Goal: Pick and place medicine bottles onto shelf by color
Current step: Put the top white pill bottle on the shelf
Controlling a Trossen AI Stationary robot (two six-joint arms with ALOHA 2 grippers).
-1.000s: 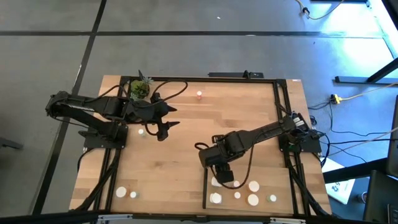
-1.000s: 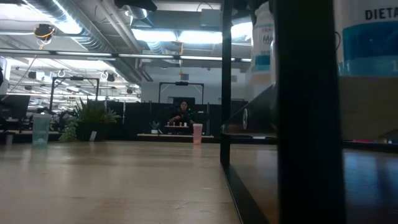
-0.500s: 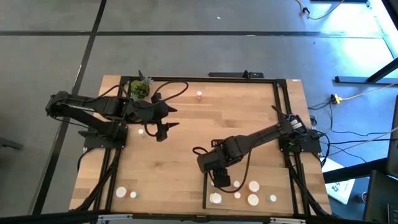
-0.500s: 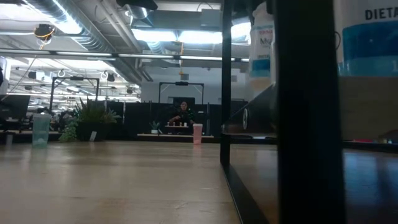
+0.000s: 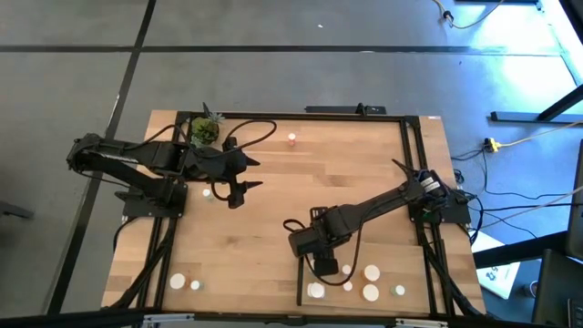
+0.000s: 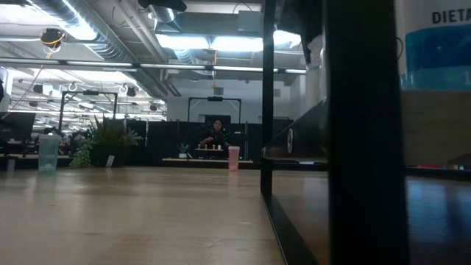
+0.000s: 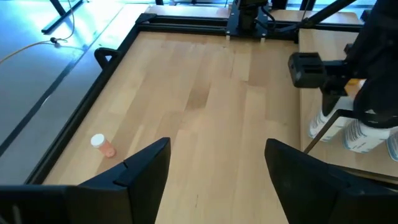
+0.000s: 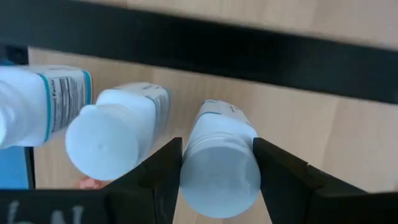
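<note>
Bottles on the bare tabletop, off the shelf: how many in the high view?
4: a pink bottle right of the plant, a white bottle beside the left tool, and two small bottles at the picture's lower left. More may be hidden.

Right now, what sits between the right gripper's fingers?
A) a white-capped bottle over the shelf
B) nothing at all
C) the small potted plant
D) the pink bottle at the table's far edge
A: in the right wrist view the right gripper has a finger on each side of a white-capped bottle, over the shelf in the high view.
</note>
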